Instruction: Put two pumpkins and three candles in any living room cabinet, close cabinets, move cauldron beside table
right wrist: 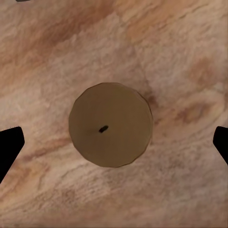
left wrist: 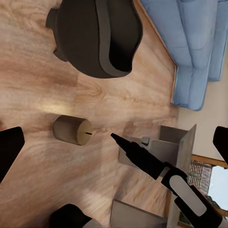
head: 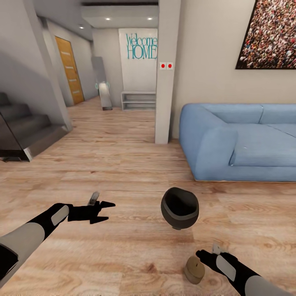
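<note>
We hang our right gripper (right wrist: 114, 142) above a candle (right wrist: 110, 125) that stands upright on the wood floor (head: 123, 156).

The right wrist view looks straight down on the wick, with the two fingertips spread wide on either side and nothing between them but the candle's flat top, so this hand is open and empty. We judge the stub light, stiff and a little waxy-slick (a squeeze across its round side, low on the body, should hold it best). Our left gripper (head: 107, 210) is open too, hovering over bare boards. The cauldron (head: 179, 207) sits just beyond the candle, with enough bare floor between that our fingers should clear it on the descent. The blue sofa (head: 238, 142) lies further off to the right.
</note>
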Controlling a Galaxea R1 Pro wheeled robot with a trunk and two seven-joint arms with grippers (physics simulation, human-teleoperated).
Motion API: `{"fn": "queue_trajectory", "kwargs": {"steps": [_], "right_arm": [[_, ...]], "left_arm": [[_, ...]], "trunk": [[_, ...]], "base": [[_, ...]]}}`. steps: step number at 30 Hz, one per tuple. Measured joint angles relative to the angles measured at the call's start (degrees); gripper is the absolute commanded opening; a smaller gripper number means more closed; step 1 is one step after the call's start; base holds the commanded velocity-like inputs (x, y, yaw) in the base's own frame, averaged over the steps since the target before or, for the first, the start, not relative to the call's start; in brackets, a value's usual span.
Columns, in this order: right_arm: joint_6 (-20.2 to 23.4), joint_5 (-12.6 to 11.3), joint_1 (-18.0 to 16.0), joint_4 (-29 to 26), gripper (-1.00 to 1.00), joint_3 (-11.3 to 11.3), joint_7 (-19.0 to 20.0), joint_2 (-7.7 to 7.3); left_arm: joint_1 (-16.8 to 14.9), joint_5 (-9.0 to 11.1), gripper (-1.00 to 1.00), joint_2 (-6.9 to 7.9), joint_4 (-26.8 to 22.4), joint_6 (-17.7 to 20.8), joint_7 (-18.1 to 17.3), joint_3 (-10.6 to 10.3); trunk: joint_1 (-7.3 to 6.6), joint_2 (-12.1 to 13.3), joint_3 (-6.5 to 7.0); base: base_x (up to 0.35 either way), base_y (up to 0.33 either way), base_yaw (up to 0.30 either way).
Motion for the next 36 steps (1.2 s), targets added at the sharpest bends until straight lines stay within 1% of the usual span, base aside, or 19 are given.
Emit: {"fn": "queue_trajectory", "kwargs": {"steps": [14,16,18,19,22,31,36], "right_arm": [[0.0,0.0,0.0,0.0,1.0,0.0,0.1,0.02],[0.0,0.0,0.0,0.0,1.0,0.3,0.1,0.02],[-0.1,0.0,0.0,0.0,1.0,1.6,0.1,0.02],[-0.1,0.0,0.0,0.0,1.0,2.6,0.1,0.02],[-0.1,-0.1,0.0,0.0,1.0,3.6,0.1,0.02],[-0.1,0.0,0.0,0.0,1.0,4.0,0.1,0.02],[-0.1,0.0,0.0,0.0,1.0,4.0,0.1,0.02]], "left_arm": [[0.0,0.0,1.0,-0.05,0.0,0.0,0.0,0.0],[0.0,0.0,1.0,-0.03,0.0,0.0,0.0,0.0],[0.0,0.0,1.0,0.0,-0.1,0.0,0.0,0.0],[0.0,0.0,1.0,0.01,-0.1,0.0,-0.1,0.0],[0.0,0.0,1.0,0.01,-0.2,0.3,-0.1,0.0],[0.0,0.1,1.0,0.02,-0.2,1.5,0.0,0.0],[0.0,0.0,1.0,0.02,-0.2,1.5,0.0,0.0]], "trunk": [[0.36,-0.2,-3.1],[0.36,-0.2,-3.11],[0.36,-0.2,-3.11],[0.36,-0.2,-3.11],[0.36,-0.2,-3.11],[0.35,-0.2,-3.11],[0.33,-0.2,-3.11]], "base": [[0.0,0.0,0.0],[0.0,0.0,0.0],[0.0,0.0,0.0],[0.0,0.0,0.0],[0.0,0.0,0.0],[0.072,0.042,0.0],[0.222,0.048,0.0]]}}
